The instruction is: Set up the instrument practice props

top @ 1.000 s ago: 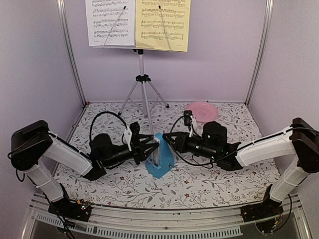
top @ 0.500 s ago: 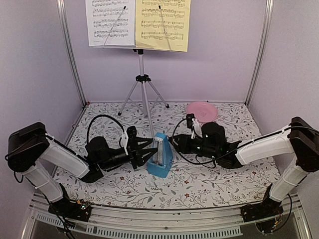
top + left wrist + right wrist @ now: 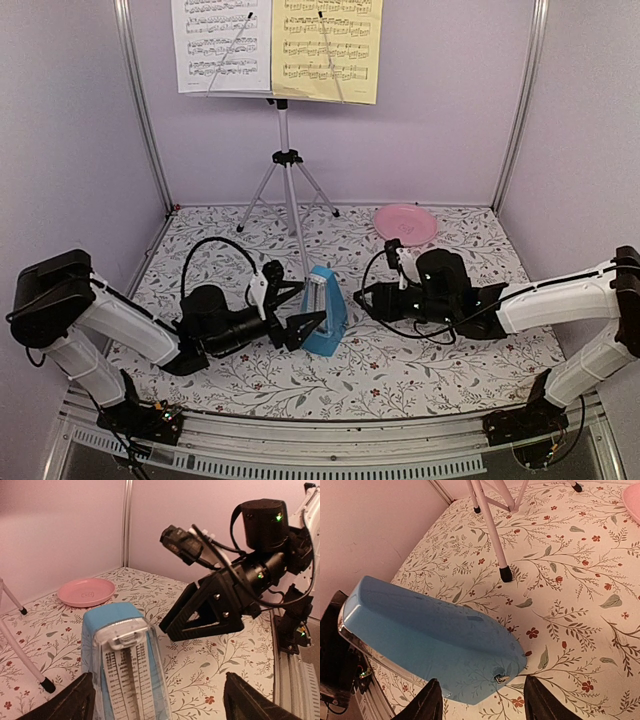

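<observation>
The blue pyramid metronome point(image 3: 323, 310) stands upright on the floral mat, its clear scale face toward my left gripper. My left gripper point(image 3: 300, 311) is open wide just left of it, fingers either side and not touching; the left wrist view shows the metronome point(image 3: 125, 665) between the fingertips point(image 3: 70, 702). My right gripper point(image 3: 362, 297) is open and empty, a little to the right of it; the right wrist view shows the metronome's blue back point(image 3: 430, 645). The silver tripod music stand point(image 3: 285, 160) stands at the back with the white sheet point(image 3: 220, 45) and the yellow sheet point(image 3: 325, 45) on its desk.
A pink round plate point(image 3: 405, 222) lies at the back right of the mat. The stand's legs point(image 3: 262, 195) spread behind the metronome, one foot close to it point(image 3: 505, 573). Lilac walls and metal posts point(image 3: 140, 100) close in the sides.
The metronome was tilted between both grippers and now stands upright on its own. Both grippers have let go and drawn back, and the left fingers have spread wider.
</observation>
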Motion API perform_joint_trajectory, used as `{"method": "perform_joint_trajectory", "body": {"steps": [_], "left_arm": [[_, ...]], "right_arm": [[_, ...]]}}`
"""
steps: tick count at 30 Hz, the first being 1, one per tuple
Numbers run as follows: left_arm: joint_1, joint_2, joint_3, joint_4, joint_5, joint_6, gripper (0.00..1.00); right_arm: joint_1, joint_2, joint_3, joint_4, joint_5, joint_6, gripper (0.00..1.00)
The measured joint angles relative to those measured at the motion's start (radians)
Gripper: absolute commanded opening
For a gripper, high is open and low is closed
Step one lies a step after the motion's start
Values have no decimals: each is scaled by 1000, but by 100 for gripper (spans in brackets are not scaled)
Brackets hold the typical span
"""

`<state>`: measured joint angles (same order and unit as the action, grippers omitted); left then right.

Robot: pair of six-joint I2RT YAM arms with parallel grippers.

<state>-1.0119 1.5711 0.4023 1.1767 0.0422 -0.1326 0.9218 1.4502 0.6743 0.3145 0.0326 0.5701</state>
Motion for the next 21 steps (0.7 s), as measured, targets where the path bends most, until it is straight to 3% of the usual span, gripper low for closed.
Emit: {"method": "perform_joint_trajectory", "body": {"steps": [6, 11, 16, 21], "left_arm": [[-18, 45, 83, -97, -143, -19, 85], [-18, 103, 197, -173, -212, -19, 76], [-6, 152, 250, -195, -206, -13, 63], [20, 172, 242, -133, -83, 26, 57]], "right_arm": [[0, -53, -22, 0, 3, -9, 73], [0, -99, -37, -5, 15, -10, 75], [0, -162, -55, -7, 23, -10, 76], [0, -209, -66, -10, 34, -11, 78]]}}
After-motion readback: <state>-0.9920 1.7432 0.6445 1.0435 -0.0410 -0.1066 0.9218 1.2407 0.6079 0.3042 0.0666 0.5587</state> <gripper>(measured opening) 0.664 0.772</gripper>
